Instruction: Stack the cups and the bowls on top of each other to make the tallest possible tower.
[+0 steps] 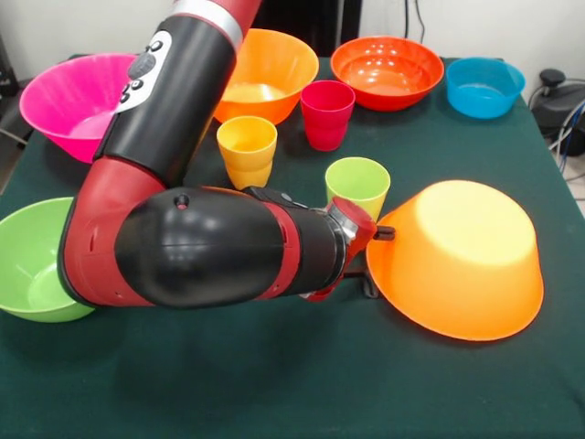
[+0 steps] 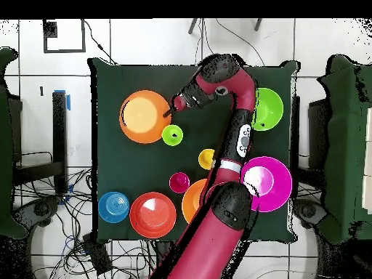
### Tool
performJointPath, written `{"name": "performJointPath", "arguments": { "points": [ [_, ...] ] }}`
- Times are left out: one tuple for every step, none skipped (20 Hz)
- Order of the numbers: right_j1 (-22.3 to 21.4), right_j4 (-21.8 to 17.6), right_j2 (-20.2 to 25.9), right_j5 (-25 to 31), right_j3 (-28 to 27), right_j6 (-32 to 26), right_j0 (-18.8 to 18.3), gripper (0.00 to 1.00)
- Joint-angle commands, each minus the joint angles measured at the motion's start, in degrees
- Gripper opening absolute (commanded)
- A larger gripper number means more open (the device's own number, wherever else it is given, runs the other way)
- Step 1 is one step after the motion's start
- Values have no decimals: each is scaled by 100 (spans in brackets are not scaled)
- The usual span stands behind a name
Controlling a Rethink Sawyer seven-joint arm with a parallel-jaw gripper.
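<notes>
Six bowls and three cups are counted on the dark green tablecloth (image 1: 274, 384) at this moment. In the front view, a large pink bowl (image 1: 73, 101) is seen at the upper left, upright. A large orange bowl (image 1: 270, 73) is found upright at the top centre, partly hidden behind the arm (image 1: 192, 247). A red-orange bowl (image 1: 387, 71) is placed upright to its right, and a small blue bowl (image 1: 484, 87) is set at the upper right, well apart from the cups. A lime green bowl (image 1: 32, 261) is cut by the left edge, upright. The second large orange bowl (image 1: 466, 261) is shown at the right of centre, turned upside down and tilted, its rim lifted toward the arm.

Of the cups, a yellow cup (image 1: 247, 151) is seen left of centre, a crimson cup (image 1: 326, 114) just above and to its right, and a lime green cup (image 1: 357, 187) near the middle, just beside the overturned bowl. All three are standing upright and apart from one another. Nothing is stacked as yet.

The gripper (image 1: 373, 261) is brought in low at the centre, right at the raised rim of the overturned orange bowl. Whether its fingers are apart or clamped on that rim cannot be told, since the wrist hides them.

From overhead, the same overturned bowl (image 2: 144, 116) is shown at the upper left of the cloth, with the gripper (image 2: 173, 109) at its edge
</notes>
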Motion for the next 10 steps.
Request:
{"name": "performJointPath", "arguments": {
  "points": [
    [191, -747, -205, -597, -188, -1921, 20, 100],
    [159, -735, -240, -616, -160, -1873, 18, 100],
    [134, -725, -279, -629, -131, -1840, 11, 100],
    [116, -734, -294, -619, -120, -1820, 9, 100],
    [114, -748, -278, -602, -125, -1818, 11, 100],
    [108, -758, -273, -582, -127, -1806, 13, 100],
    [90, -718, -305, -596, -95, -1790, -1, 100],
    [67, -691, -334, -609, -68, -1762, -7, 100],
    [35, -689, -363, -707, -45, -1764, -5, 100],
    [-12, -724, -396, -817, -30, -1805, 0, 100]
  ]
}}
